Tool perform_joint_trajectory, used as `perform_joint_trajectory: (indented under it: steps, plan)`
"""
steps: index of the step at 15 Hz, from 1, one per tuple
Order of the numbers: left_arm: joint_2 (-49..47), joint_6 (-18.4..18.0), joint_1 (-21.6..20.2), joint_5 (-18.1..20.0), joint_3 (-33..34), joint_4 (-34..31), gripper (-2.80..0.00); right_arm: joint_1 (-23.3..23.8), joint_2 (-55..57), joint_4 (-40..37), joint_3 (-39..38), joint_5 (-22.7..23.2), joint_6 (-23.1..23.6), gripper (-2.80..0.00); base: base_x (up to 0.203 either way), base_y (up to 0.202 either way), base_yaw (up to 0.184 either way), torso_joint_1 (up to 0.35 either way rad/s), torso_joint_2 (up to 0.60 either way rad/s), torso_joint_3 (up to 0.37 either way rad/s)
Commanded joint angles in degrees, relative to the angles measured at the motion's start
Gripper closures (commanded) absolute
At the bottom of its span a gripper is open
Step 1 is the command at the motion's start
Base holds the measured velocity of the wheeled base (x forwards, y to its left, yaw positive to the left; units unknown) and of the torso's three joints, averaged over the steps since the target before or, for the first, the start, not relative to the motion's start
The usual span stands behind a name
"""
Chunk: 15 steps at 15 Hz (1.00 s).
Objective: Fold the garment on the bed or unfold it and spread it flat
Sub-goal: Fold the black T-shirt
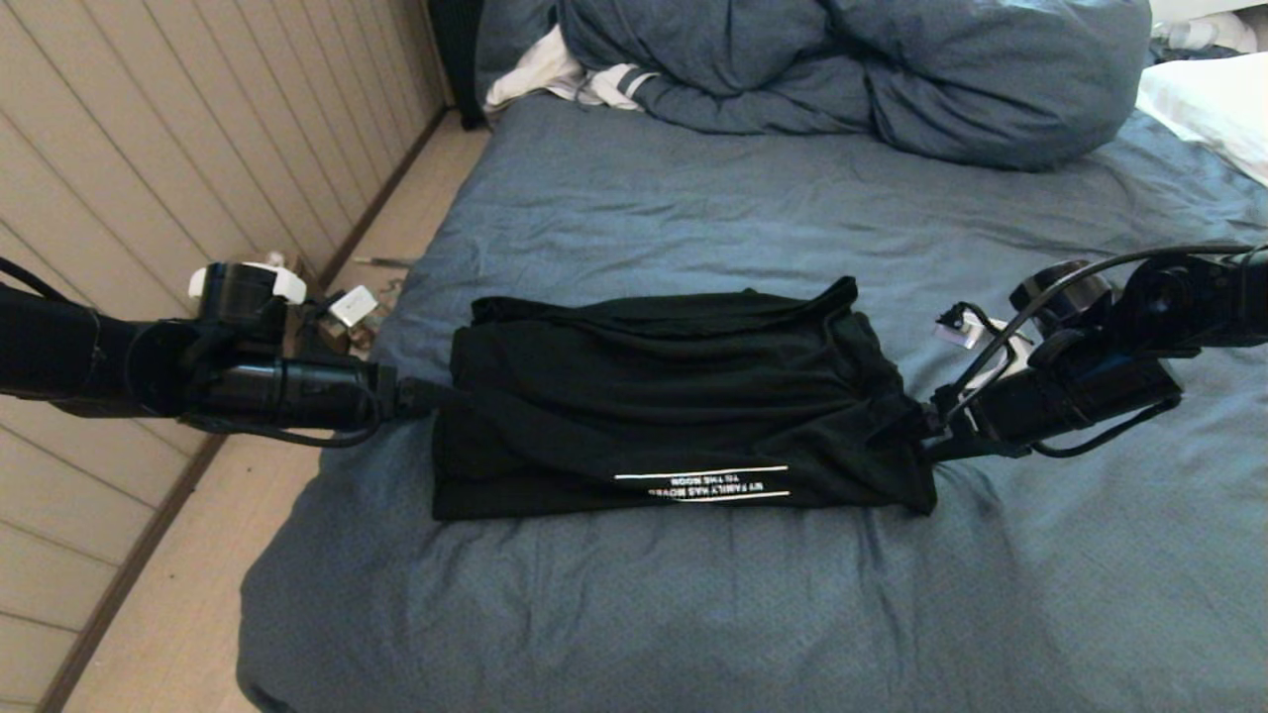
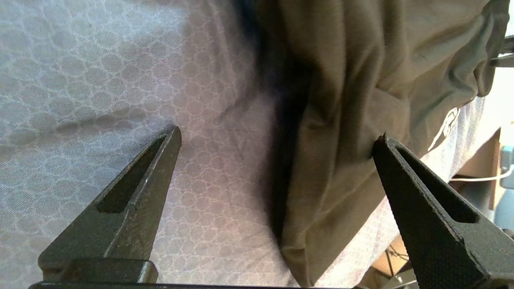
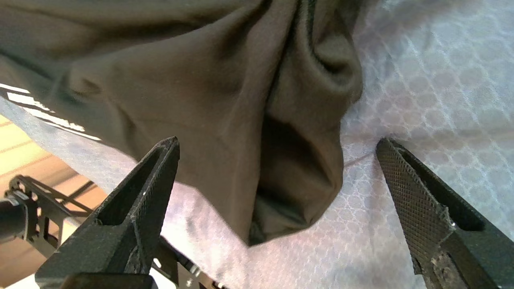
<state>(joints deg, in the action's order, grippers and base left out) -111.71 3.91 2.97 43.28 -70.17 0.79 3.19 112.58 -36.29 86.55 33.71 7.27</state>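
The garment (image 1: 674, 396) is a black T-shirt folded into a wide band across the bed (image 1: 693, 614). A line of white lettering runs along its near edge. My left gripper (image 1: 434, 396) is at the shirt's left end and my right gripper (image 1: 913, 436) at its right end. In the left wrist view the left gripper (image 2: 279, 134) is open wide. The garment's folded edge (image 2: 361, 80) lies loose on the sheet (image 2: 100, 80) between the fingers. The right gripper (image 3: 278, 139) is open too. A bunched corner of the garment (image 3: 180, 80) rests unpinched between its fingers.
A bulky blue duvet (image 1: 852, 69) is heaped at the far end of the bed. A white stripe-cuffed cloth (image 1: 584, 79) lies to its left and a white pillow (image 1: 1214, 104) at far right. Wooden floor (image 1: 178, 594) and a panelled wall (image 1: 149, 149) border the bed's left edge.
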Motion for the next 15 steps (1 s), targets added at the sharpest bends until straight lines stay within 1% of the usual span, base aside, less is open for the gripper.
perform_joint_trajectory:
  steps: [1, 5, 9, 10, 15]
  plan:
    - [-1.1, 0.1, 0.0, 0.5, -0.1, 0.0, -2.8, -0.1, 1.3, -0.3, -0.4, 1.0, 0.3, -2.8, 0.0, 0.0, 0.0, 0.0, 0.0, 0.0]
    - [-1.2, 0.2, 0.0, 0.5, -0.4, 0.0, -2.8, -2.2, 0.8, -0.6, -2.2, 2.0, 0.4, -2.8, 0.0, 0.0, 0.0, 0.0, 0.0, 0.0]
    - [-1.3, 0.4, 0.0, 0.5, -0.4, 0.0, -2.8, -3.4, 1.5, -0.3, -1.5, 2.1, 0.2, -2.8, 0.0, 0.0, 0.0, 0.0, 0.0, 0.0]
    - [-1.3, 0.4, 0.0, 0.5, -0.4, 0.0, -2.8, -3.4, 1.4, -0.3, -1.5, 2.1, 0.5, 0.0, 0.0, 0.0, 0.0, 0.0, 0.0, 0.0]
    - [-0.7, 0.4, 0.0, 0.5, -0.2, 0.0, -2.8, -3.1, 1.2, -0.4, -2.1, 2.1, 1.8, 0.0, 0.0, 0.0, 0.0, 0.0, 0.0, 0.0]
